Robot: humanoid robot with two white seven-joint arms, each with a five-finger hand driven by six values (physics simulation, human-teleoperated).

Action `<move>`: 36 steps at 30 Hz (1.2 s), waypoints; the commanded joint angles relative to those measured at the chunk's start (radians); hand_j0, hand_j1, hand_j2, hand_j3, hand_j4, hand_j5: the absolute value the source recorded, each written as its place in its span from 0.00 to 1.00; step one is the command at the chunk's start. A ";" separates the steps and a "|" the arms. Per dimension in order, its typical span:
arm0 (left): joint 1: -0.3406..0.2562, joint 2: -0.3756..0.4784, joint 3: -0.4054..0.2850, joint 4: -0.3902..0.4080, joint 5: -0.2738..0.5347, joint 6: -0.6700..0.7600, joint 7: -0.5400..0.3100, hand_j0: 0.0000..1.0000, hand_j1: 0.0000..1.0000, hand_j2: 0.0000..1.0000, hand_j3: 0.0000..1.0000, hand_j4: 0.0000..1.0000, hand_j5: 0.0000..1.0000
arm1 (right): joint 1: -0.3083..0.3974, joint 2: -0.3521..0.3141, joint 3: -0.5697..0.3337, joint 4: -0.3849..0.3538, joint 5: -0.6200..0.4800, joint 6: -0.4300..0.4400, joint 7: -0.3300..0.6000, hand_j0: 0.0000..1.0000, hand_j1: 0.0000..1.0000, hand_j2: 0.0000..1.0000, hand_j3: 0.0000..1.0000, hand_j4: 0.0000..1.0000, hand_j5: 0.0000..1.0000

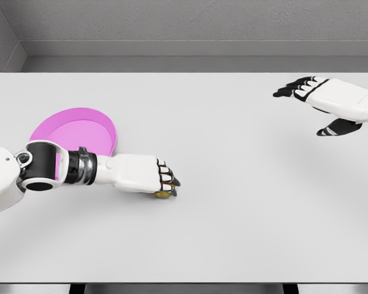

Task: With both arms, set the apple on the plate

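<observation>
Nearest, the left arm enters from the lower left edge, white shell with a black cylindrical wrist joint, reaching rightward low over the pale grey flat counter (233, 233). The left hand (148, 177) lies knuckles-up, its black-tipped fingers (167, 177) curled down over a small yellowish-brown rounded object (164, 194), presumably the apple. Only a sliver of that object shows under the fingertips, resting on the counter surface; the fingers close around it from above, though how firm the grip is cannot be told.

Behind the left forearm, just beyond the wrist, sits the round magenta-pink shallow plate (80, 125), partly hidden by the arm. It looks tilted, its far rim raised. The apple lies to the right of the plate, near it but not on it.

Farther back, at the right edge, the right arm comes in above the counter's far right part. The right hand (322, 101) hovers with black fingers stretched out leftward and thumb hanging below, loosely spread, holding nothing. It is well apart from the apple and plate.
</observation>
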 commanded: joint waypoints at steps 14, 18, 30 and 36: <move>-0.011 0.014 0.057 0.014 0.111 -0.005 -0.008 0.20 0.20 0.20 0.20 0.20 0.20 | 0.000 -0.007 0.007 0.000 -0.005 -0.001 0.000 1.00 1.00 1.00 1.00 1.00 1.00; -0.029 0.023 0.078 0.058 0.183 -0.005 -0.008 0.16 0.16 0.16 0.16 0.16 0.16 | -0.002 -0.009 0.007 0.000 -0.005 -0.001 0.000 1.00 1.00 1.00 1.00 1.00 1.00; -0.025 0.118 0.264 0.287 0.344 -0.005 -0.009 0.17 0.17 0.17 0.17 0.17 0.17 | 0.000 -0.007 0.005 0.000 -0.003 -0.003 0.000 1.00 1.00 1.00 1.00 1.00 1.00; -0.015 0.118 0.288 0.429 0.283 -0.005 -0.017 0.17 0.17 0.17 0.17 0.17 0.17 | 0.000 -0.007 0.005 0.000 -0.003 -0.003 0.000 1.00 1.00 1.00 1.00 1.00 1.00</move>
